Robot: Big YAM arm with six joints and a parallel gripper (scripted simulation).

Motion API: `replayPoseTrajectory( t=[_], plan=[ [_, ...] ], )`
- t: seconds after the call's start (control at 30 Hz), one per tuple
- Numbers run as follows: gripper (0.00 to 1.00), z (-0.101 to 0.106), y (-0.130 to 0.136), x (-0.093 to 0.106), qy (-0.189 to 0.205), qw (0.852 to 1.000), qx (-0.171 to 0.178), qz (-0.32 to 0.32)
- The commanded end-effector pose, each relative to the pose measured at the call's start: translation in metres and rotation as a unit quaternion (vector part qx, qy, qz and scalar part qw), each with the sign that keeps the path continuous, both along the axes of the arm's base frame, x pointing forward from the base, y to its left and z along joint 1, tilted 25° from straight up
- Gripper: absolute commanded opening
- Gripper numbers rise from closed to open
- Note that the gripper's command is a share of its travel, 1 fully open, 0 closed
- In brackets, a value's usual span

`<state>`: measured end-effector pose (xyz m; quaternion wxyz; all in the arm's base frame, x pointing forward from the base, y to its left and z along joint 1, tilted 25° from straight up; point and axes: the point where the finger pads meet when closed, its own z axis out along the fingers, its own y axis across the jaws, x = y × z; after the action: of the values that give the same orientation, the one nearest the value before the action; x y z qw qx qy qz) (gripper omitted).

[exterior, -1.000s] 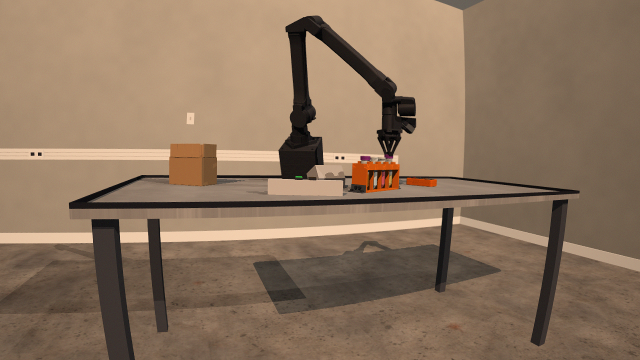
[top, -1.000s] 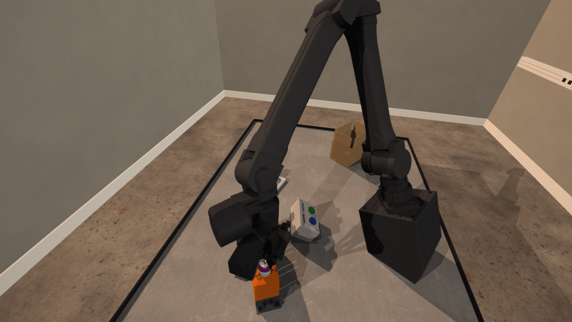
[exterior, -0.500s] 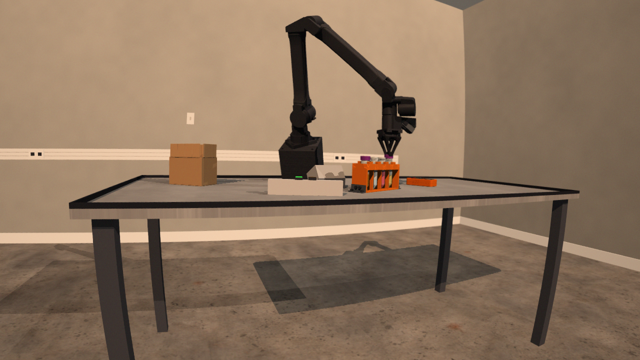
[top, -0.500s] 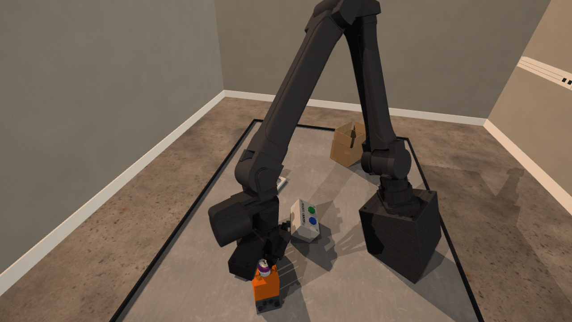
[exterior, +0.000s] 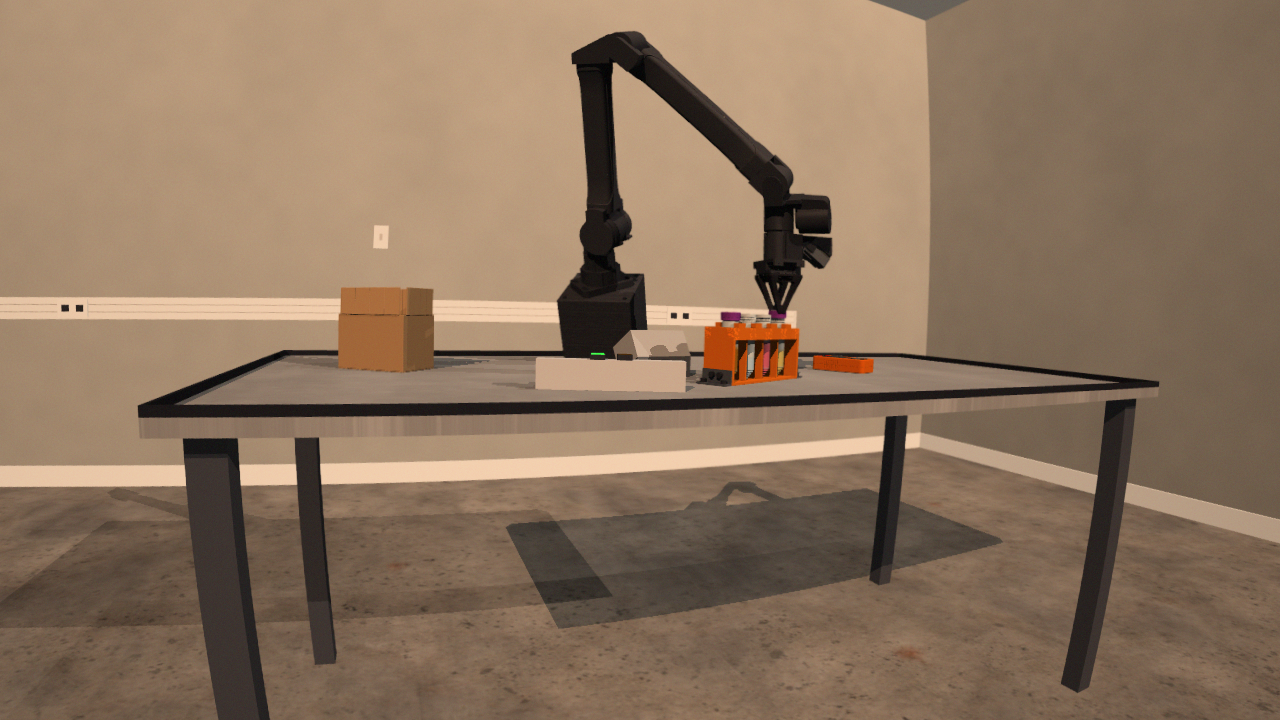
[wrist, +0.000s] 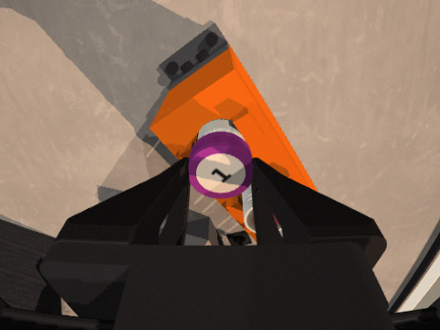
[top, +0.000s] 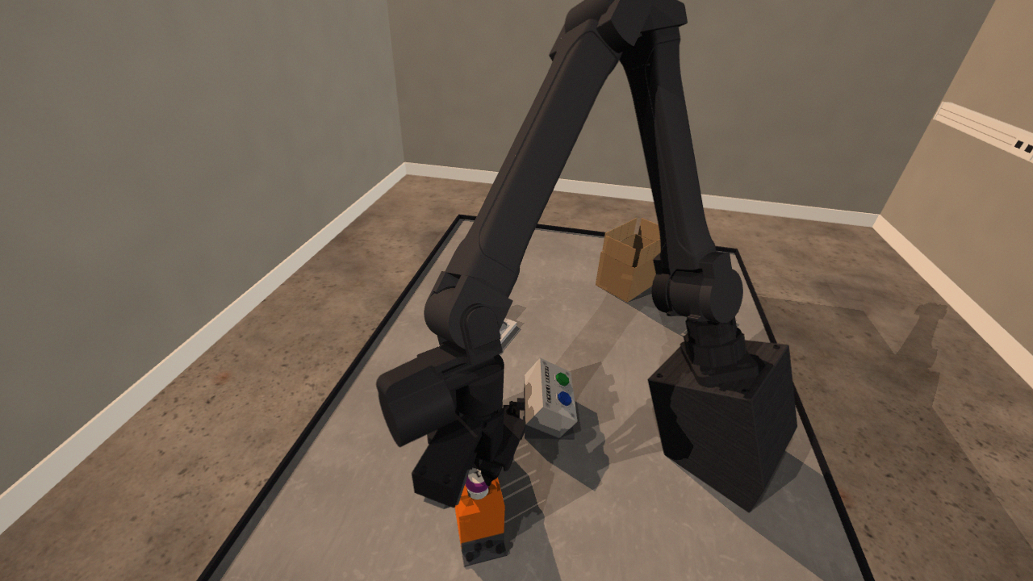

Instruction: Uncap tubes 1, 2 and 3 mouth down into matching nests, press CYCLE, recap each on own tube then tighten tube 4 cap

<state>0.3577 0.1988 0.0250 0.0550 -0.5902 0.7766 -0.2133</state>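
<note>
Purple and marked "1", the cap [top: 475, 484] [exterior: 777, 316] [wrist: 221, 167] is sitting on tube 1 at the orange decapping station [top: 481, 516] [exterior: 721, 356] [wrist: 247, 92]; we are seeing the end effector [top: 485, 470] [exterior: 778, 308] [wrist: 220, 167] gripping it, while a green lamp [exterior: 597, 355] is glowing on the cap tray [exterior: 610, 375].

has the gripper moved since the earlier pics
No, not visibly: in the exterior view the gripper is over the same end of the orange rack as before, at the purple cap.
</note>
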Motion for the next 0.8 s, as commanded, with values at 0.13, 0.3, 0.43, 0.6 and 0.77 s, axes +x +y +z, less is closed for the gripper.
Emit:
replayPoseTrajectory(
  t=[0.13, 0.3, 0.43, 0.6, 0.77],
  plan=[
    [0.00, -0.0074, -0.0037, 0.0020, 0.010, 1.000, -0.007, 0.001],
    [0.00, -0.0074, -0.0037, 0.0020, 0.009, 1.000, -0.006, 0.001],
    [0.00, -0.0071, -0.0034, 0.0024, 0.009, 1.000, -0.006, 0.001],
    [0.00, -0.0056, -0.0021, 0.0046, 0.007, 1.000, -0.005, 0.000],
    [0.00, -0.0047, -0.0014, 0.0058, 0.006, 1.000, -0.004, 0.000]
  ],
)
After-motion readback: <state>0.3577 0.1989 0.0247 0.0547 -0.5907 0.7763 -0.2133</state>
